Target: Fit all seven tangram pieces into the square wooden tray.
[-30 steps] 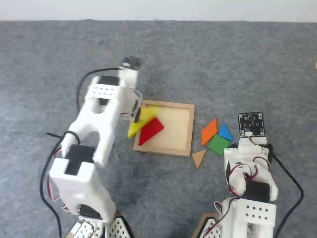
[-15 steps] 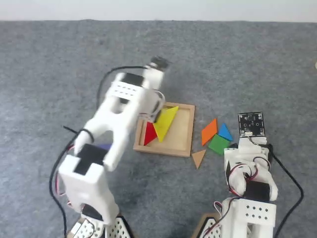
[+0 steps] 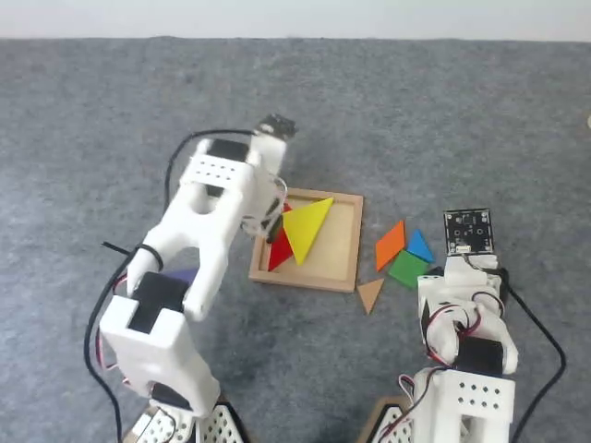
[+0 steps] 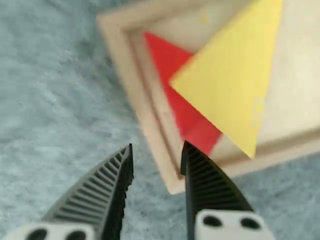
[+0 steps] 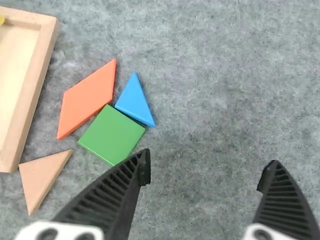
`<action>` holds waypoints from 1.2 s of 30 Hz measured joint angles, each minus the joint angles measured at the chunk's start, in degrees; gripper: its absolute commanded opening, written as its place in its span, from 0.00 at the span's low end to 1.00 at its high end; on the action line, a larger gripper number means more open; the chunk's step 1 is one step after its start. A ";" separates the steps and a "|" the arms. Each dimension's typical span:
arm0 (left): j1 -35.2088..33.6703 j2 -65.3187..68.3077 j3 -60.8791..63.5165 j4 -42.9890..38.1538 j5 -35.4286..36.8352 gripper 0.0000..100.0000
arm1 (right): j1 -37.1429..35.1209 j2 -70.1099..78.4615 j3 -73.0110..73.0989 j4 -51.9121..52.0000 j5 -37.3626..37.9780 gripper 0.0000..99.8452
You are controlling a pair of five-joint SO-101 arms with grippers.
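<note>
Square wooden tray (image 3: 356,240) is sitting mid-table. Left gripper (image 4: 157,147) is hovering at its left rim, fingers parted and empty.

Risk: a finger coming down here is likely catching the rim and skewing the tray.

Yellow triangle (image 3: 307,228) is lying inside, overlapping the red triangle (image 3: 279,254) instead of lying flat; pushing it could be tipping both.

Orange parallelogram (image 3: 390,244), green square (image 3: 407,268), blue triangle (image 3: 419,245) and tan triangle (image 3: 369,293) are waiting right of the tray, tightly clustered. Right gripper (image 5: 209,159), spread wide and holding nothing, is sitting just right of them; one grasp risks nudging neighbours.
</note>
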 measured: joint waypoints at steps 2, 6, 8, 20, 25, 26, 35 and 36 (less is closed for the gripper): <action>1.41 0.00 2.11 -0.18 -1.32 0.16 | 0.00 0.00 0.00 0.00 0.00 0.35; 4.04 0.53 4.48 -2.02 -2.20 0.16 | 0.00 0.00 0.00 0.00 0.00 0.35; 5.36 0.70 5.27 -3.16 -2.11 0.16 | 0.00 0.00 0.00 0.00 0.00 0.35; 13.19 0.70 5.45 -5.98 0.88 0.16 | 0.00 0.00 0.00 0.00 0.00 0.35; 15.38 0.70 2.37 -5.63 2.37 0.16 | 0.00 0.00 0.00 0.00 0.00 0.35; 15.74 0.70 1.58 -5.27 2.46 0.16 | 0.00 0.00 0.00 0.00 0.00 0.35; 13.19 5.27 -0.88 -4.04 2.55 0.16 | 0.00 0.00 0.00 0.00 0.00 0.35; 12.48 6.33 -1.58 -4.13 2.20 0.16 | 0.00 0.00 0.00 0.00 0.00 0.35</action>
